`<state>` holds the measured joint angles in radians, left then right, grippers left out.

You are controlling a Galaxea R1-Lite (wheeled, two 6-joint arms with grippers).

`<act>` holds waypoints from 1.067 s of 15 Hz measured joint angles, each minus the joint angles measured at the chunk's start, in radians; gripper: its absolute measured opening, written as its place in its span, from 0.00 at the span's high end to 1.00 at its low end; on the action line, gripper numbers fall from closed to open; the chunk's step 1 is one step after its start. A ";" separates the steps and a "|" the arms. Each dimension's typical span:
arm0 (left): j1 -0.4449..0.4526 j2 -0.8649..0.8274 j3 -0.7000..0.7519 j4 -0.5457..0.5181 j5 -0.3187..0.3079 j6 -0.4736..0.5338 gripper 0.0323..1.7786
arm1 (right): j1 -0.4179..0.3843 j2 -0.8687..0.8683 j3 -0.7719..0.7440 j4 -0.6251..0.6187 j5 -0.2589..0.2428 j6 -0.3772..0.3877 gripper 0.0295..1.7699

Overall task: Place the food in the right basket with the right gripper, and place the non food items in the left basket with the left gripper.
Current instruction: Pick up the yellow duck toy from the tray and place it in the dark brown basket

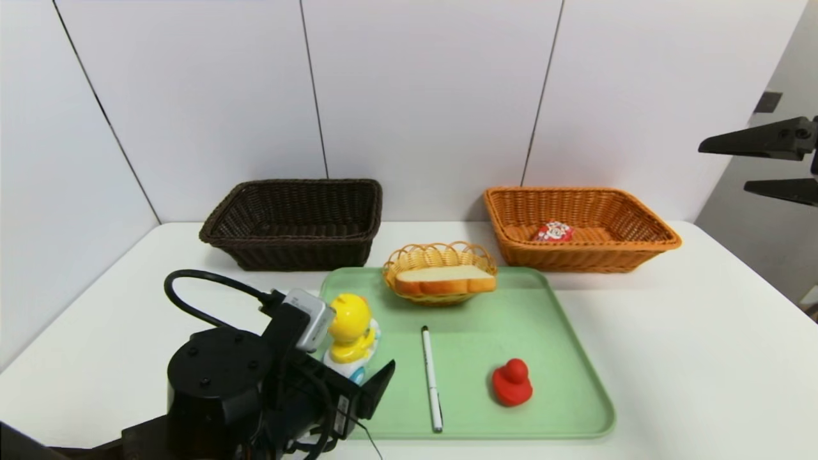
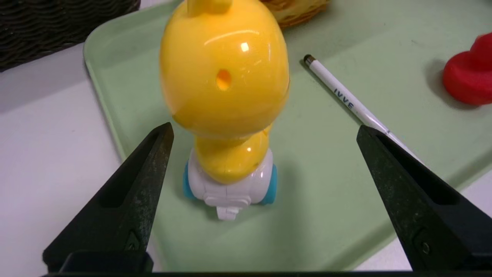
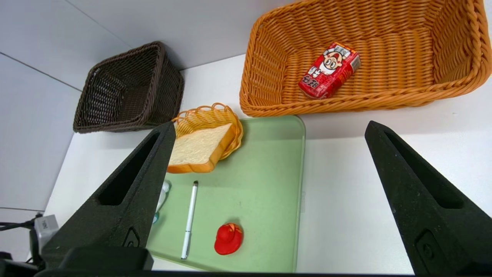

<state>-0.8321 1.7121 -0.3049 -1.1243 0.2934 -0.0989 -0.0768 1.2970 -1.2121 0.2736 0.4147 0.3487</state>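
Three non-food items remain on the pale green plastic tray (image 1: 562, 358): a glossy yellow plastic chick toy on a white wheeled base (image 1: 350, 335) at its near left corner, a slim white pen with a dark tip (image 1: 432, 378) in the middle, and a small red rubber duck (image 1: 512, 382) to the right. The left gripper (image 2: 263, 132), a black two-finger claw, hovers just short of the chick with its jaws spread wide and empty, one on each side of the toy. The chick looks light, hard and slick, with a rounded head likely to slip; the narrower body just above the wheeled base seems the safer hold, and the wheels may let it roll if nudged. The dark brown wicker basket (image 1: 294, 220) sits at the far left. The right gripper (image 1: 783, 160) hangs high at the right, released and holding nothing. The red drink carton (image 3: 329, 70) lies in the orange-tan wicker basket (image 3: 453, 80); the white bread slice (image 1: 445, 278) rests on the small round yellow basket (image 1: 439, 254).
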 joint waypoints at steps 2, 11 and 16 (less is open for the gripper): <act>0.001 0.061 0.010 -0.105 0.034 0.015 0.05 | 0.000 -0.015 0.007 -0.001 0.004 -0.003 0.04; 0.002 0.152 0.045 -0.190 0.058 0.019 0.05 | 0.000 -0.086 0.065 -0.001 0.034 -0.087 0.04; 0.020 0.159 0.040 -0.190 0.058 0.012 0.05 | 0.000 -0.130 0.121 0.000 0.048 -0.096 0.04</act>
<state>-0.8126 1.8709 -0.2649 -1.3147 0.3511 -0.0870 -0.0768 1.1674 -1.0915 0.2732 0.4628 0.2526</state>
